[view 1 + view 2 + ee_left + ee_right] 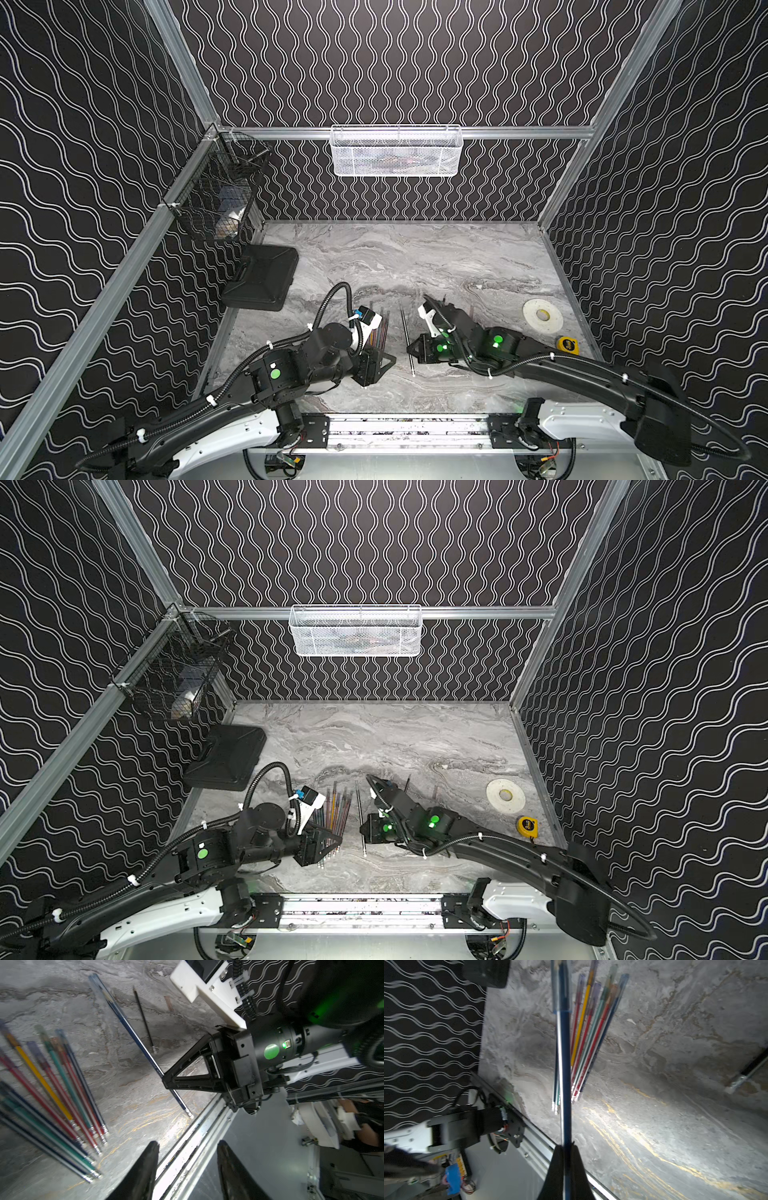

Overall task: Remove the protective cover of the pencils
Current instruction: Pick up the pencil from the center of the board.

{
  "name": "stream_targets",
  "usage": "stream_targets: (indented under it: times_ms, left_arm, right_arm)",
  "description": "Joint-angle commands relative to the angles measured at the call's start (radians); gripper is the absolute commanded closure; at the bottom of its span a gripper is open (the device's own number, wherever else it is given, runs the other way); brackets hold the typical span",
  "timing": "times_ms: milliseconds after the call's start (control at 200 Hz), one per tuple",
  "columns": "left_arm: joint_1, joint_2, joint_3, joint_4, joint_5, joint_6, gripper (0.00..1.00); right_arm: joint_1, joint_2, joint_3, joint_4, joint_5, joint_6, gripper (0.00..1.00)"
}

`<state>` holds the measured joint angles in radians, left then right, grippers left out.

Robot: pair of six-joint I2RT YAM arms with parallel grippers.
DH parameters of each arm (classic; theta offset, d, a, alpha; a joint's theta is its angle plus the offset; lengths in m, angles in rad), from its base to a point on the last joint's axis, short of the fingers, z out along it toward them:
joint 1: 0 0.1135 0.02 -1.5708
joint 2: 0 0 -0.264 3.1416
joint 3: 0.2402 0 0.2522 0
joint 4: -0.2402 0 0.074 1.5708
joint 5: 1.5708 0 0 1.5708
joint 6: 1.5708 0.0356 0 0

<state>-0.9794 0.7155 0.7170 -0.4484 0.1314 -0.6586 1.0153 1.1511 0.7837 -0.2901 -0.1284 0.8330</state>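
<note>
Step in hand: one blue pencil (564, 1064) is pinched near its eraser end by the right gripper (564, 1148), jaws pressed together on it. Its clear cover (560, 987) is still on the far tip.

The left gripper (188, 1142) is spread and empty, beside the other pencils (62, 1095), which are fanned on the marble table (415, 737).

Next move, as judged: the cover is to be gripped by the left gripper and pulled straight off.

A black case (226, 756), tape roll (505, 796) and tape measure (527, 827) are noted near the table edges. The cell is enclosed by patterned walls.
</note>
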Motion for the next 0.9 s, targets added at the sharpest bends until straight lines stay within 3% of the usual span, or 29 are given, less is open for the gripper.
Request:
stream_targets:
  times_ms: [0,185,896]
  left_arm:
    - [0.001,-0.013,-0.024,0.156,0.106,-0.048,0.49]
    - [0.001,-0.012,-0.083,0.257,0.145,-0.081,0.50]
    - [0.001,0.021,-0.077,0.252,0.107,-0.068,0.52]
  right_arm:
    - [0.000,-0.062,-0.006,0.093,-0.007,0.063,0.96]
    - [0.000,-0.102,0.018,0.114,-0.053,0.102,0.95]
    - [0.000,-0.093,-0.061,0.387,-0.191,0.250,0.95]
